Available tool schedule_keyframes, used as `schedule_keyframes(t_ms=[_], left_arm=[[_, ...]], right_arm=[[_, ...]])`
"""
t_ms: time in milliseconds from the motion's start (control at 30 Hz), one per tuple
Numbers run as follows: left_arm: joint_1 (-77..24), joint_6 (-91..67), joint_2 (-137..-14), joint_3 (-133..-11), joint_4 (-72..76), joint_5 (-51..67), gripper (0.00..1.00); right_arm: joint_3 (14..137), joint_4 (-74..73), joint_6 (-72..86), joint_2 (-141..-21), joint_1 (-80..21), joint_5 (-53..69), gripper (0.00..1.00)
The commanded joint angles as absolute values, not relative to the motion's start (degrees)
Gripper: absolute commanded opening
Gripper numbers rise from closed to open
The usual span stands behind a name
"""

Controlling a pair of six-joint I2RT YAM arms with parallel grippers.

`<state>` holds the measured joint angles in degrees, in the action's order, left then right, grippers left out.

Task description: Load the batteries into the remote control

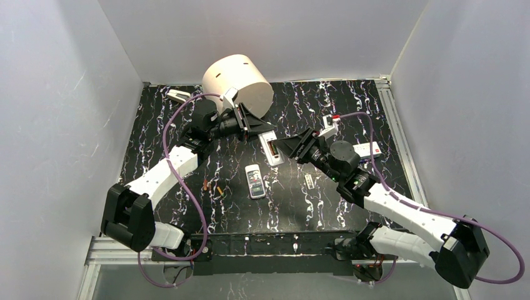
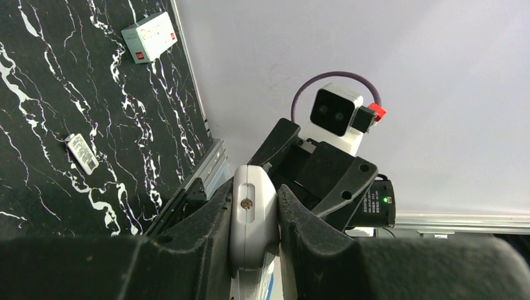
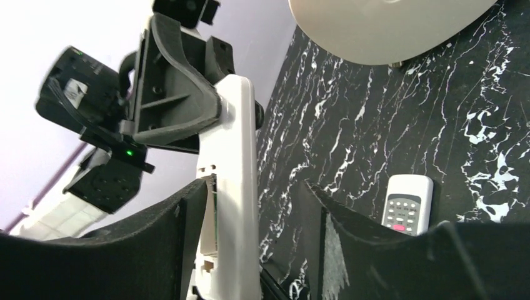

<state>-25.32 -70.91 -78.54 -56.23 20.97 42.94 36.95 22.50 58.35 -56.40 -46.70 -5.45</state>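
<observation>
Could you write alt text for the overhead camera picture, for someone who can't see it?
Two robot arms meet above a black marbled table: the left claw grips a white remote while the right claw sits open around its other end. A second remote and two tiny batteries lie on the table.

- The left arm's black jaws clamp a white plastic remote control (image 2: 252,219) by its broad faces.
- Beyond it is the right arm's black wrist, with a white camera block (image 2: 336,114) and a purple cable (image 2: 312,84).
- On the black, white-veined marble tabletop (image 2: 37,94) lie a small white box with a red mark (image 2: 149,36) and, well apart, a small grey rectangular piece (image 2: 82,154).
</observation>
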Motion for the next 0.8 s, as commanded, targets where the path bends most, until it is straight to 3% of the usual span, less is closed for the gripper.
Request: schedule_keyframes(t_ms=[0, 100, 300, 567, 633, 767], left_arm=[[-25.0, -69.6, -76.6, -57.3, 21.6, 45.5, 0.00], [-25.1, -69.8, -76.6, -57.3, 21.6, 45.6, 0.00], [-25.0, -69.6, -76.6, -57.5, 21.6, 45.9, 0.00], [-24.8, -69.4, -76.6, -57.5, 21.6, 46.1, 0.00], [-24.8, -69.4, -76.4, -57.4, 21.6, 46.1, 0.00], [-24.7, -69.2, -76.1, -57.1, 21.6, 46.1, 0.00]], right_arm=[[40.6, 22.7, 53.2, -57.8, -46.2, -1.0, 0.60], [41.2, 22.4, 52.4, -58.6, -46.0, -0.4, 0.55], [41.5, 20.6, 51.3, -59.0, -45.4, -0.5, 0.54], [44.7, 19.0, 42.5, -60.9, -45.4, 6.8, 0.66], [45.8, 16.5, 41.0, -61.3, -45.4, 6.8, 0.62], [46.2, 14.2, 40.5, -61.3, -45.1, 4.7, 0.43]])
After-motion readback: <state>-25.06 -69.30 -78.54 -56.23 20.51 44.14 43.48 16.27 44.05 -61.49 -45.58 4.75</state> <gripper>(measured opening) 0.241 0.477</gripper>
